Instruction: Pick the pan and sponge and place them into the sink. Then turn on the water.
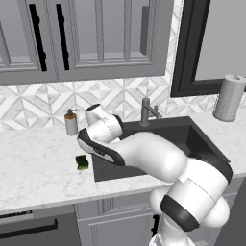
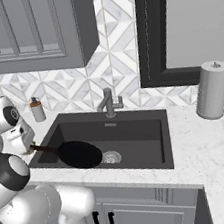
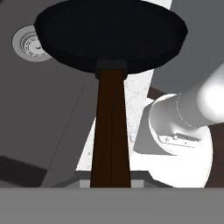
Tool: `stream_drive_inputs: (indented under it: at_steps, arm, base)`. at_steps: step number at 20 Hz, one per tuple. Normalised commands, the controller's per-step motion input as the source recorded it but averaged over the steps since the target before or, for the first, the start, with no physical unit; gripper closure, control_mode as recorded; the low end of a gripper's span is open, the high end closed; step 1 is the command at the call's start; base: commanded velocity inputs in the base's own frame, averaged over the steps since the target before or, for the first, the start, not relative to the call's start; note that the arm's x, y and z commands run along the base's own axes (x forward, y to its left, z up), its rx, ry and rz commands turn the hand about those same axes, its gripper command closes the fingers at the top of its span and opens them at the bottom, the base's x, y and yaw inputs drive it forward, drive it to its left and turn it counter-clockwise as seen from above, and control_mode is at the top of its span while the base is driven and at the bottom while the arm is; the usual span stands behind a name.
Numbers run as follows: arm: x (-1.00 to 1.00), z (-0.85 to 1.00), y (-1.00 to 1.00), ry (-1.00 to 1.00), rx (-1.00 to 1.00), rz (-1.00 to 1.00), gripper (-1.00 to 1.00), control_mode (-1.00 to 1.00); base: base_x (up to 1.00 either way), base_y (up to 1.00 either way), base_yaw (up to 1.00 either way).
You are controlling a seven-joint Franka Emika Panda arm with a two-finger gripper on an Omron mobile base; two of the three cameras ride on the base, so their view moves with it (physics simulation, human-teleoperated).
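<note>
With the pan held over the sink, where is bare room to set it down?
The sink floor is bare right of the drain and back toward the faucet. Its left half is crowded: the pan hangs there, handle in the gripper. Counter lies bare between sink and paper-towel roll.

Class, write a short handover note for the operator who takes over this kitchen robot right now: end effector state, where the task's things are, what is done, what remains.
End effector: shut on the long dark-brown handle of the round black frying pan, holding it over the dark-grey recessed sink, near the round silver drain.
Small yellow-green sponge with a dark green face: on the white marble counter, just left of the sink.
Grey metal faucet: no water running.
Done: pan lifted and carried to the sink.
Left: release the pan in the basin, fetch the sponge, place it in the sink, turn on the water.
</note>
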Motion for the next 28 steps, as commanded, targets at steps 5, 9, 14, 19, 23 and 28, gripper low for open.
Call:
stream_drive_inputs:
  at_steps: [5, 9, 14, 19, 23, 28]
  arm:
    - [0.53, -0.03, -0.24, 0.0, 0.0, -0.09, 1.0, -1.0]
    - [0.72, 0.0, -0.04, 0.0, 0.0, -0.02, 1.0, -1.0]
    - [0.63, -0.04, -0.17, 0.0, 0.0, -0.02, 1.0, -1.0]
    - [0.48, -0.23, -0.28, 0.0, 0.0, -0.07, 1.0, -1.0]
    - [0.42, -0.29, -0.38, 0.0, 0.0, -0.07, 1.0, -1.0]
    - [0.37, -0.39, -0.26, 0.0, 0.0, -0.03, 1.0, -1.0]
  base:
    - [0.0, 0.0, 0.0]
    - [0.0, 0.0, 0.0]
    - [0.0, 0.0, 0.0]
    - [0.0, 0.0, 0.0]
    - [0.0, 0.0, 0.0]
    - [0.0, 0.0, 0.0]
